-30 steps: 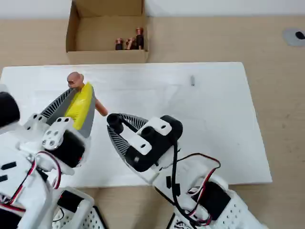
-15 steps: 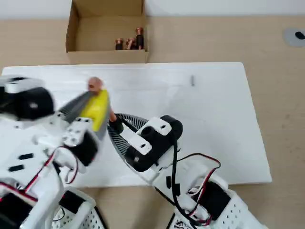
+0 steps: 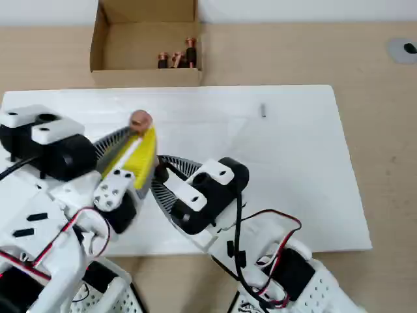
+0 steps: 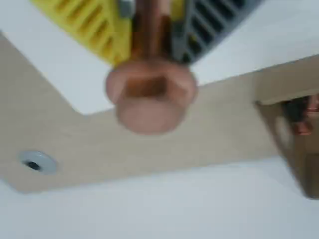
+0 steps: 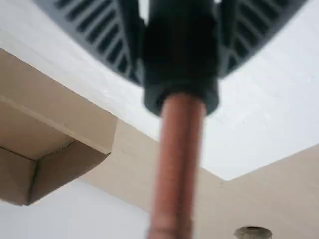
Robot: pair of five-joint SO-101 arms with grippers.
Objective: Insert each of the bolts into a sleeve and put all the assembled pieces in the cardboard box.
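Observation:
My left gripper (image 3: 135, 134), with one yellow and one grey finger, is shut on a copper bolt (image 3: 140, 120) whose round head sticks out past the fingertips. In the left wrist view the bolt (image 4: 149, 94) runs up between the fingers of that gripper (image 4: 149, 20). My right gripper (image 3: 158, 168) is shut on a black sleeve (image 3: 158, 173) just beside it. The right wrist view has the sleeve (image 5: 182, 64) in the gripper (image 5: 182, 20), with the bolt's copper shaft (image 5: 174, 169) entering its end. The cardboard box (image 3: 98, 45) stands at the back left.
Several assembled pieces (image 3: 177, 57) lie in the box's right corner. Both arms work over a white board (image 3: 293, 163) on the wooden table. A grey disc (image 3: 405, 49) sits at the table's far right corner.
My left arm has swung right and slightly toward the near edge with the bolt, bringing its shaft into the sleeve. The right arm has kept still.

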